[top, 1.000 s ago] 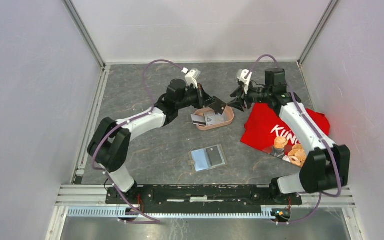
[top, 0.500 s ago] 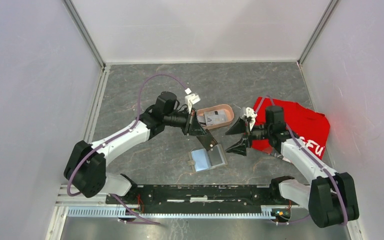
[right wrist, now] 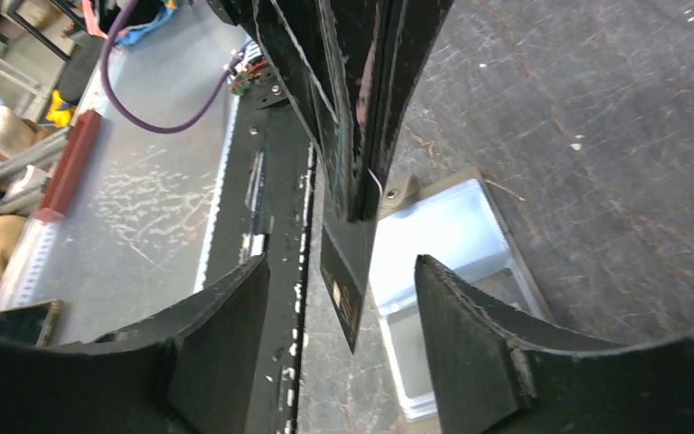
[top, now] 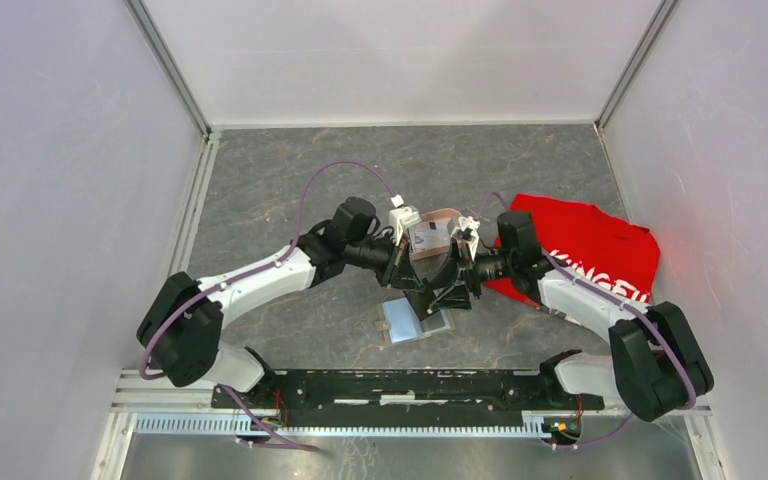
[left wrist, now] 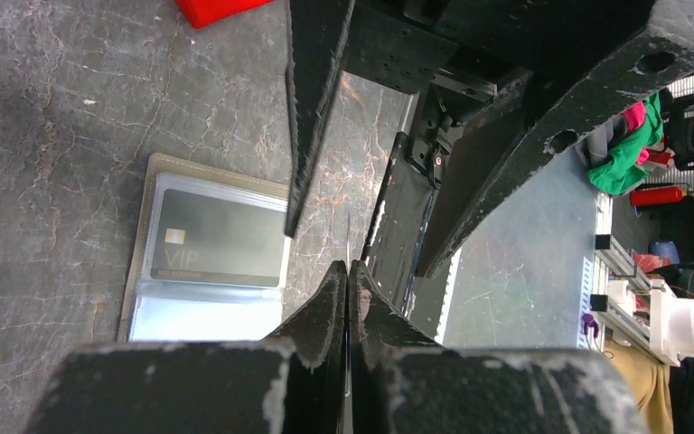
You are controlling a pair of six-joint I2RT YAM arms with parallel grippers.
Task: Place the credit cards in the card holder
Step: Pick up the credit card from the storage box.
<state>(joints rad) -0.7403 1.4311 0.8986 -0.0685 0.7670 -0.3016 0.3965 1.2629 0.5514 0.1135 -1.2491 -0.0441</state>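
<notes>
The card holder point(top: 407, 323) lies open on the table, a dark VIP card point(left wrist: 217, 240) in one of its pockets. Just above it my left gripper point(top: 418, 292) is shut on a dark credit card point(right wrist: 348, 280), which hangs edge-on below its fingertips point(left wrist: 330, 298). My right gripper point(top: 452, 290) faces it from the right, open, with one finger point(right wrist: 226, 316) on each side of that card and not touching it. More credit cards point(top: 426, 238) lie in the pink tray behind.
The pink oval tray point(top: 440, 212) sits right behind the two grippers. A red T-shirt point(top: 600, 245) lies at the right, under the right arm. The black base rail point(top: 410, 385) runs along the near edge, close to the card holder.
The left arm has brought the card from the tray down over the card holder. The right arm has swung in from the right, and its jaws now flank the card.
</notes>
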